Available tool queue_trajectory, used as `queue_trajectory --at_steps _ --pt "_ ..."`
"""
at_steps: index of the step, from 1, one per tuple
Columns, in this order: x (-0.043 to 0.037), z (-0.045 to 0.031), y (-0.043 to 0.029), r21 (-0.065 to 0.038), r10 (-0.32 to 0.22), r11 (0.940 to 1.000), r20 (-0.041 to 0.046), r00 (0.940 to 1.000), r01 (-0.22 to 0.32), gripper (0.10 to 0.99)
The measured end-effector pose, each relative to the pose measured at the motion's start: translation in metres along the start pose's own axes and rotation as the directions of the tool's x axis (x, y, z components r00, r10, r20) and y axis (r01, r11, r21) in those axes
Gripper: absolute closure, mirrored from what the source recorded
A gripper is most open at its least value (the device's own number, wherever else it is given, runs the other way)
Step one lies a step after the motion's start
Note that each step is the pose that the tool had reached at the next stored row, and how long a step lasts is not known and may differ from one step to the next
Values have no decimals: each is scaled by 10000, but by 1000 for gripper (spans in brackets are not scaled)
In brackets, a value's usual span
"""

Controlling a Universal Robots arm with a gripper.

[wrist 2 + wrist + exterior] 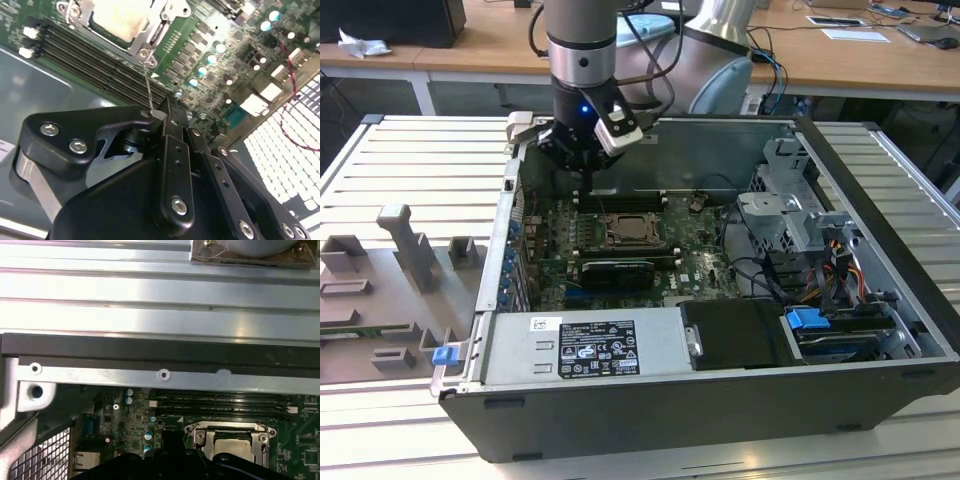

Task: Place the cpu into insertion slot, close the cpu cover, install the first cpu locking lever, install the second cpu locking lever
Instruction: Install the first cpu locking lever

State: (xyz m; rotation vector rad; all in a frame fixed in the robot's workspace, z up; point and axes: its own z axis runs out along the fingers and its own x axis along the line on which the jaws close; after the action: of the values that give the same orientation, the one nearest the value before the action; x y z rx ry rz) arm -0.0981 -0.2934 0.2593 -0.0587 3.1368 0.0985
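Note:
The cpu (117, 20) lies pale and flat in the insertion slot (630, 232) on the green board. The silvery cpu cover (161, 24) lies down around it as a frame, also seen in the first wrist view (260, 429) around the cpu (232, 441). A thin wire cpu locking lever (147, 85) rises from the socket's corner and ends right at the fingertips. My gripper (167, 109) is shut, with the lever's end touching its side; I cannot tell whether it is pinched. In the exterior view the gripper (583, 172) hangs over the board's far edge, just behind the socket.
The open computer case (650, 420) lies on a slatted metal table. Memory slots (90, 52) run beside the socket. A power supply (590, 348), a drive cage (790, 215) and cables (820, 280) sit inside. Grey fixtures (405, 245) stand at the exterior view's left.

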Motion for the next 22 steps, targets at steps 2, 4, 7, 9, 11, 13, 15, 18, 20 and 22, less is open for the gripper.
queue_trajectory --at_steps 2,4,7,9,11,13,15,18,20,22 --pt "-68 1 -2 0 -3 10000 0 10000 3 980" --pt "-143 4 -5 0 0 10000 0 10000 0 980" --pt "-249 13 -10 1 1 10000 -1 10000 -1 980" --pt "-356 33 -15 2 0 10000 0 10000 0 980" --pt "-364 40 -19 -55 -1 10000 1 10000 1 980" --pt "-365 42 -32 -483 0 9988 17 10000 1 980" --pt "-365 49 -51 -757 2 9971 29 10000 0 980" --pt "-410 96 -69 -817 1 9967 31 10000 1 980" --pt "-473 144 -75 -818 3 9967 31 10000 0 980" --pt "-505 187 -79 -816 1 9967 30 10000 1 980"
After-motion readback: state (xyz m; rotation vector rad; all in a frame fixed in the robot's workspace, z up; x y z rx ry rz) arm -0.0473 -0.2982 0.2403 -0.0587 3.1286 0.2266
